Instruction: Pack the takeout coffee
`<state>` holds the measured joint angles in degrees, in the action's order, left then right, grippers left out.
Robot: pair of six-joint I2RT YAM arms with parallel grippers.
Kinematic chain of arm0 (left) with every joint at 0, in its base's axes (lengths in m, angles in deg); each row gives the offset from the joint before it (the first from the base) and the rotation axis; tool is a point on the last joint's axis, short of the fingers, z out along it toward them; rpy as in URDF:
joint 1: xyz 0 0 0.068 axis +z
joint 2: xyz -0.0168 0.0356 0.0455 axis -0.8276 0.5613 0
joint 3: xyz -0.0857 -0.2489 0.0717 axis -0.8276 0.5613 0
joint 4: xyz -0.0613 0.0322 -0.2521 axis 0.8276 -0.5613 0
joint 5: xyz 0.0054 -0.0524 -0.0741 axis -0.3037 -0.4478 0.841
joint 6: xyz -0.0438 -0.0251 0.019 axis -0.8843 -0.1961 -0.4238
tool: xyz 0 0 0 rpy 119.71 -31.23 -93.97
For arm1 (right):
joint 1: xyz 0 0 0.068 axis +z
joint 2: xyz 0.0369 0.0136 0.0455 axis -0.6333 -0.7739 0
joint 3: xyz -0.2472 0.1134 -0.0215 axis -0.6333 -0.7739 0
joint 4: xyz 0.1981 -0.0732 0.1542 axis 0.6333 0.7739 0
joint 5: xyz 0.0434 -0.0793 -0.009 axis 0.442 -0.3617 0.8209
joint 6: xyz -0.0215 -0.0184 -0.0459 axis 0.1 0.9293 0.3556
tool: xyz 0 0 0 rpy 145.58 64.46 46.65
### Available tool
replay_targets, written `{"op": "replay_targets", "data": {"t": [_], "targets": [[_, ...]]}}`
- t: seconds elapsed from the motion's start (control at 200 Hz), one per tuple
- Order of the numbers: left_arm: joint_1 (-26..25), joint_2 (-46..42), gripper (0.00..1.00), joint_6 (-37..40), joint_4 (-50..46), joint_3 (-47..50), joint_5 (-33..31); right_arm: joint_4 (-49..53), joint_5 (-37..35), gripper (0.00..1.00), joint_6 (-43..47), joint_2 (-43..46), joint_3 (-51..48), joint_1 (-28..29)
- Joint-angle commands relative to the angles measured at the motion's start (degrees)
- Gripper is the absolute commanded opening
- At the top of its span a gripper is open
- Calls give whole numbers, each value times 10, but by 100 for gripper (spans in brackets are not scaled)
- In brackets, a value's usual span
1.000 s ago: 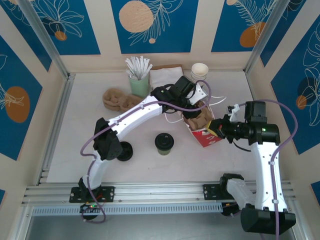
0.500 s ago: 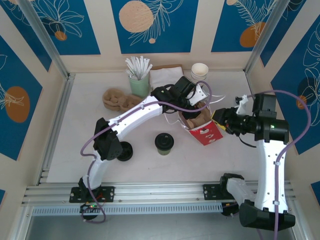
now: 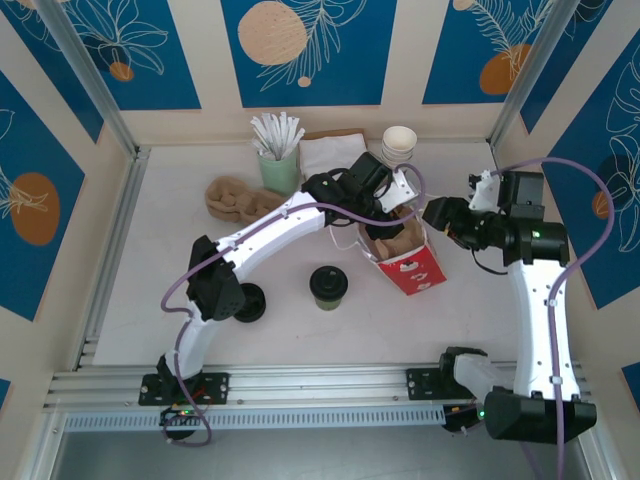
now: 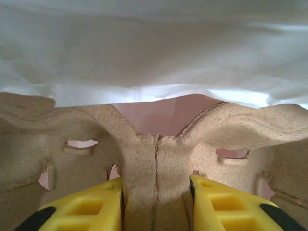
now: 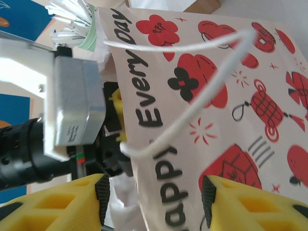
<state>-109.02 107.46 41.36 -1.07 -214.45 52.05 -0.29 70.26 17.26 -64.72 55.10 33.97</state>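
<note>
The left gripper (image 4: pixel 156 193) clamps a cup tray (image 4: pixel 240 126) half hidden inside the bag (image 3: pixel 411 268); the right gripper (image 5: pixel 154 192) gapes open beside it.

One coffee (image 3: pixel 328 286), one loose lid (image 3: pixel 250 302), one bag (image 3: pixel 408 262), two carriers (image 3: pixel 228 197).

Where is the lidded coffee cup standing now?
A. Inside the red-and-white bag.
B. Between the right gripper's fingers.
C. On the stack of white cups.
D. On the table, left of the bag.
D: the takeout coffee stands upright on the table, left of the red-and-white bag, with no gripper touching it.
</note>
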Motion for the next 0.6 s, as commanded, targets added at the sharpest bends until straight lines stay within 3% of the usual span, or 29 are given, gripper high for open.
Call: {"op": "replay_targets", "data": {"t": [0.0, 0.165, 0.45, 0.595], "targets": [[-4, 7, 33, 18, 15, -20, 37, -25, -16, 56, 18, -14, -3, 15], [-3, 10, 34, 23, 17, -20, 51, -28, -50, 55, 25, -34, -5, 31], [-2, 17, 35, 60, 10, -22, 79, -23, -101, 23, 29, -45, -14, 38], [-3, 22, 35, 83, 3, -24, 94, -16, -123, 15, 34, -42, -12, 46]]}}
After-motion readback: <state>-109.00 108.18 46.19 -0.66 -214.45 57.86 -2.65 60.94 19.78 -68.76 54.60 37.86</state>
